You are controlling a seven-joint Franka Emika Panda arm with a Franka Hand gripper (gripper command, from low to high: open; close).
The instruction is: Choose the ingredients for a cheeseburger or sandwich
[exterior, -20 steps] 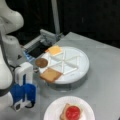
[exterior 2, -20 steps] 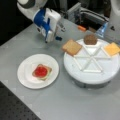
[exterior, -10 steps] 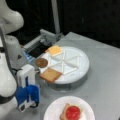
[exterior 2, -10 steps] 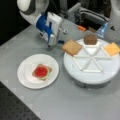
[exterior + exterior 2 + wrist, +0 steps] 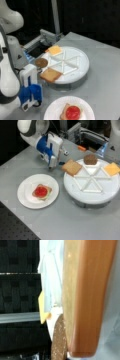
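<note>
Over the last second we see little change: the gripper (image 5: 53,163) still hovers low beside the tray (image 5: 92,192), nearest the bread slice (image 5: 71,167); its jaws are open. The sandwich (image 5: 41,191), bread topped with tomato, sits near the middle of the plate (image 5: 26,197).

We see a rounded white arm (image 5: 8,72) and a bright blue wrist, ending in a boxy white gripper.

Two bread slices show: one (image 5: 71,166) on the divided tray (image 5: 105,195), one (image 5: 47,192) under the single tomato disc (image 5: 40,190). One brown patty (image 5: 90,159), one cheese slice (image 5: 111,168), one white plate (image 5: 25,200).
</note>
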